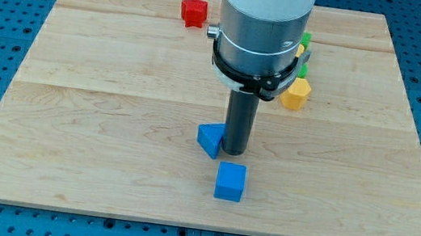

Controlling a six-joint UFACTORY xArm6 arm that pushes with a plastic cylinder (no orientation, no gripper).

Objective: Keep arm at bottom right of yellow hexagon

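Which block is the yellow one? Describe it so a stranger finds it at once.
Start at the wooden board and go to its upper right. Beside the arm's grey cylinder sits the yellow block, the lower yellow piece, with green blocks just above it.

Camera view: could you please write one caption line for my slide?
My tip touches a blue block, far below-left of the yellow hexagon.

Pale striped wooden tabletop (pixel 96 119) over a blue perforated base; red star-shaped block (pixel 194 11), yellow hexagon block (pixel 296 94), green block (pixel 306 42), two blue blocks (pixel 210 138) (pixel 230 181), dark rod with my tip (pixel 234 151)
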